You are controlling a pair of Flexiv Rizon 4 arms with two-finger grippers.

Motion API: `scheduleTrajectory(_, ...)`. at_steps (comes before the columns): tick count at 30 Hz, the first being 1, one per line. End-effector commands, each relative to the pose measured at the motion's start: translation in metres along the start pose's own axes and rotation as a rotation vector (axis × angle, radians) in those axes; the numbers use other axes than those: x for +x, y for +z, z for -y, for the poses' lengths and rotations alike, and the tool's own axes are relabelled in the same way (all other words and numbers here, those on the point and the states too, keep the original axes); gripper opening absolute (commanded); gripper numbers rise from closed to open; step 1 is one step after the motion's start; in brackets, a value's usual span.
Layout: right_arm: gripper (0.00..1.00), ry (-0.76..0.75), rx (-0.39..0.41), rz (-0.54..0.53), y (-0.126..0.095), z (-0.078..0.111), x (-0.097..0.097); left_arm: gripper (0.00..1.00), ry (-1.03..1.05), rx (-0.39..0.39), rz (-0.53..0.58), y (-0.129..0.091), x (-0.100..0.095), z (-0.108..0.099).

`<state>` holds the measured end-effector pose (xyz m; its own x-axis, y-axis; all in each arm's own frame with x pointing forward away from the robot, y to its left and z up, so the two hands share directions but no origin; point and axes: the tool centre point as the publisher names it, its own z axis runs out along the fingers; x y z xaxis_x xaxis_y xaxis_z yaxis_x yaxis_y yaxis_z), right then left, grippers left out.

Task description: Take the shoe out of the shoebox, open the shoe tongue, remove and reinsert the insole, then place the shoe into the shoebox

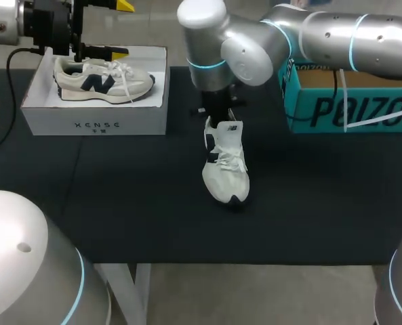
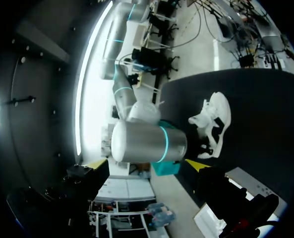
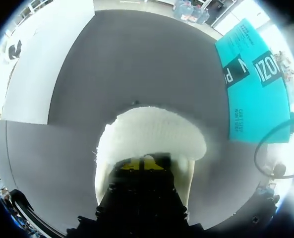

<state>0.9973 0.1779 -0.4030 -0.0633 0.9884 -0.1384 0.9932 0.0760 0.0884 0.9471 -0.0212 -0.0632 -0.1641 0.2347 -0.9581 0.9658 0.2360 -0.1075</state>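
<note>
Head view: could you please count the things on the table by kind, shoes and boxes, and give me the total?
Shoes: 2 (boxed shoe, loose shoe)
Boxes: 2 (white shoebox, teal box)
Total: 4

One shoebox (image 1: 95, 125): white, rectangular, lidless and open at the top, standing on the dark desk (image 1: 119, 203) with a long wall facing the front. One boxed shoe (image 1: 102, 80): cream-white trainer with a navy side mark and white laces, resting on its sole inside the shoebox, toe toward the shoebox's right end. One loose shoe (image 1: 226, 162): matching white trainer with dark trim, laced, upright on its sole on the desk, apart from the shoebox to its right and further forward, toe pointing to the front.
</note>
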Motion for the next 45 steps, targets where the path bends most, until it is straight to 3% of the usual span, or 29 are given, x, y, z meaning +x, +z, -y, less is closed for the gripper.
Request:
scheduleTrajectory(1,0.00,0.019,-0.030,-0.017,-0.014,0.007,-0.015,1.00,0.001,0.001,-0.004,0.000,0.000,-0.001)
scheduleTrajectory(14,0.00,0.044,0.050,-0.017,0.014,0.009,-0.009,1.00,0.001,0.001,-0.004,0.000,0.000,-0.001)
scheduleTrajectory(32,0.00,0.078,0.003,-0.006,-0.050,0.022,-0.010,1.00,0.001,0.001,-0.004,0.000,0.000,-0.001)
scheduleTrajectory(45,0.00,0.083,0.046,-0.022,-0.050,0.040,-0.009,1.00,0.001,0.001,-0.004,0.000,0.000,-0.001)
